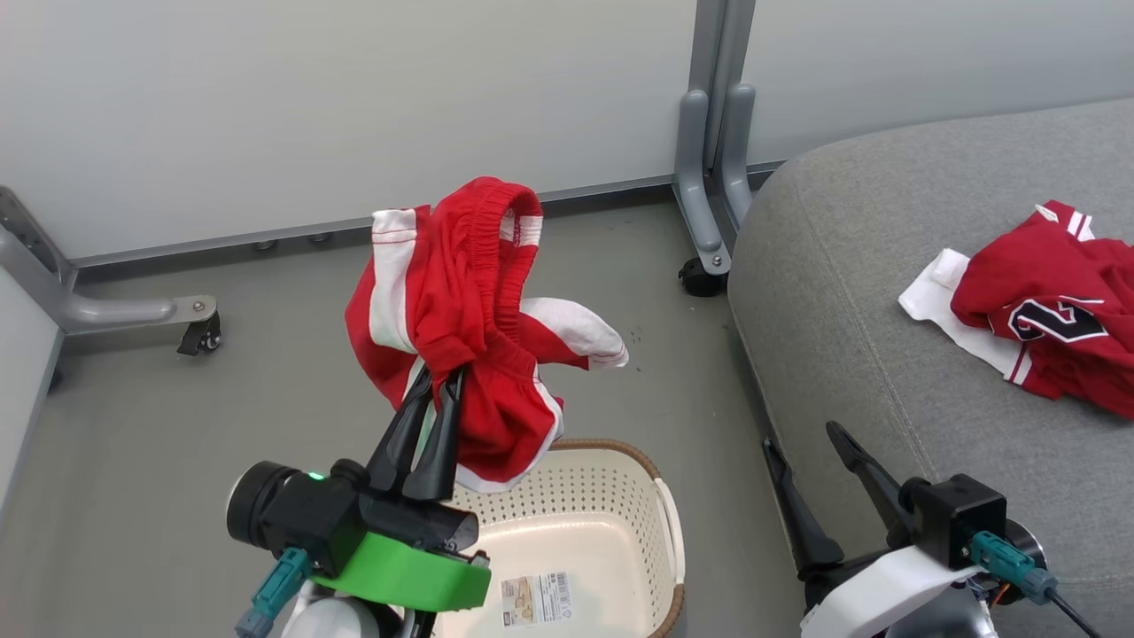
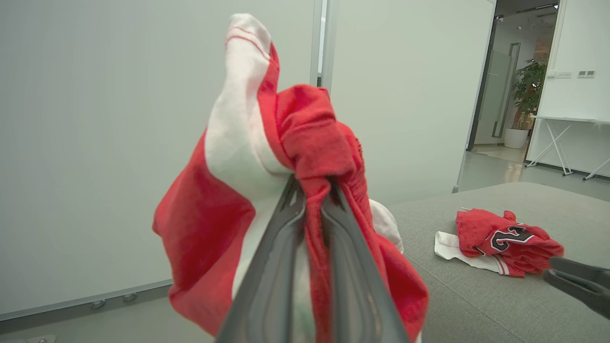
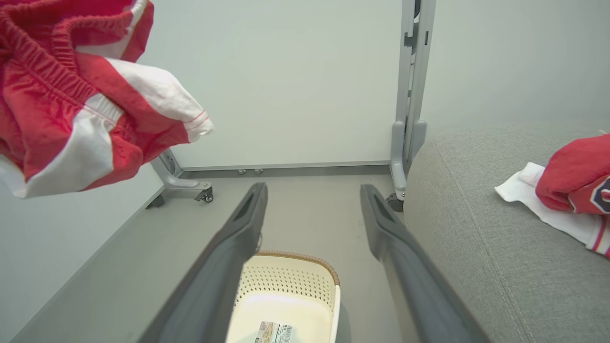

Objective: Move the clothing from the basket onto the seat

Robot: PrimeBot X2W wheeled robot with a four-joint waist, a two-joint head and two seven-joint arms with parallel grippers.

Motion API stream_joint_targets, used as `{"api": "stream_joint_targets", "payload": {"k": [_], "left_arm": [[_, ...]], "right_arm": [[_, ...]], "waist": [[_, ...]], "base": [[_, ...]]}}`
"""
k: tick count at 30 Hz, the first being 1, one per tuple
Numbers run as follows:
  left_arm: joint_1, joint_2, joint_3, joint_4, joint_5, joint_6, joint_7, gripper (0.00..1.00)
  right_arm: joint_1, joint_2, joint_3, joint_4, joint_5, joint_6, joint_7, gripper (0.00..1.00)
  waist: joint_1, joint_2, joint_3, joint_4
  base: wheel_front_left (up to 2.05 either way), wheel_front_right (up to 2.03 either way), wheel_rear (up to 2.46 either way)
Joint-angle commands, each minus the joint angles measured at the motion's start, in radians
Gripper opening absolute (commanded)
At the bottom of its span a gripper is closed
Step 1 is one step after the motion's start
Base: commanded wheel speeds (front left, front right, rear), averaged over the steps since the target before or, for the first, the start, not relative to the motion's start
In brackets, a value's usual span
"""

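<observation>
Left end effector point(image 1: 440, 377) is pinched nearly closed on a bunched fold of the red garment point(image 1: 461, 283), which hangs in the air above the far rim of the basket point(image 1: 660, 496), clear of it. The basket stands on the floor point(image 1: 177, 425) just beside the seat point(image 1: 842, 292), where a second red garment point(image 1: 1054, 310) lies crumpled. Right end effector point(image 1: 801, 436) stands wide apart and empty near the seat's front edge.

Shorts point(image 1: 461, 301), frame centre: red, white bands. Jersey point(image 1: 1054, 310), right: red, white trim, black-and-white numeral. Basket point(image 1: 585, 496): cream, perforated, brown rim. Seat point(image 1: 850, 292): light grey.
</observation>
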Motion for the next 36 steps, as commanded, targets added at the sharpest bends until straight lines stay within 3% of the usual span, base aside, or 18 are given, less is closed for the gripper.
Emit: {"api": "stream_joint_targets", "payload": {"k": [1,5,17,34,36], "left_arm": [[0.0,0.0,0.004,-0.004,0.001,-0.004,-0.003,0.0],[-0.005,-0.001,0.006,-0.005,0.003,-0.007,-0.003,0.0],[-0.025,-0.006,-0.01,0.003,0.013,-0.013,-0.003,0.0],[-0.037,-0.013,-0.061,0.01,0.0,-0.019,-0.003,0.0],[-0.04,-0.013,-0.064,0.011,-0.004,-0.02,-0.003,0.0]], "right_arm": [[0.002,-0.007,0.01,-0.007,0.004,0.0,0.005,1.0],[-0.034,-0.018,0.072,-0.008,0.025,0.0,0.018,1.0],[-0.251,-0.042,0.394,0.074,0.146,0.0,-0.004,1.0],[-0.516,-0.008,0.565,0.339,0.232,0.0,-0.053,1.0],[-0.539,-0.005,0.578,0.362,0.242,0.0,-0.062,0.45]], "waist": [[0.0001,0.0,0.001,0.001],[0.0001,0.0,0.007,0.001],[0.0001,0.0,0.033,0.014],[0.0001,0.0,0.04,0.046],[0.0001,0.0,0.04,0.049]], "base": [[0.0,0.0,0.0],[0.0,0.0,0.0],[0.0,0.0,0.0],[0.0,0.0,0.0],[0.0,0.0,0.0]]}}
